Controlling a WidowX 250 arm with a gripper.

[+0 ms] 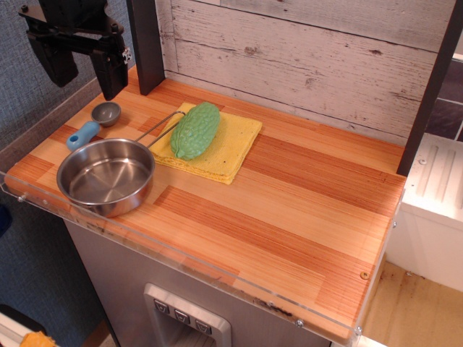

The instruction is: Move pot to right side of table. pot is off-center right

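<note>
The pot (106, 177) is a shallow shiny steel pan standing upright and empty at the front left of the wooden table (289, 210). Its thin wire loop handle (165, 124) points back toward the yellow cloth. My gripper (81, 66) hangs in the air at the top left, above the table's back-left corner and well above and behind the pot. Its two black fingers (111, 71) stand apart with nothing between them.
A green bumpy vegetable (194, 131) lies on a folded yellow cloth (224, 148) behind the pot. A small metal scoop with a blue handle (92, 126) lies at the left edge. A dark post (147, 43) stands by the white plank wall. A clear plastic rim (217, 271) lines the front edge.
</note>
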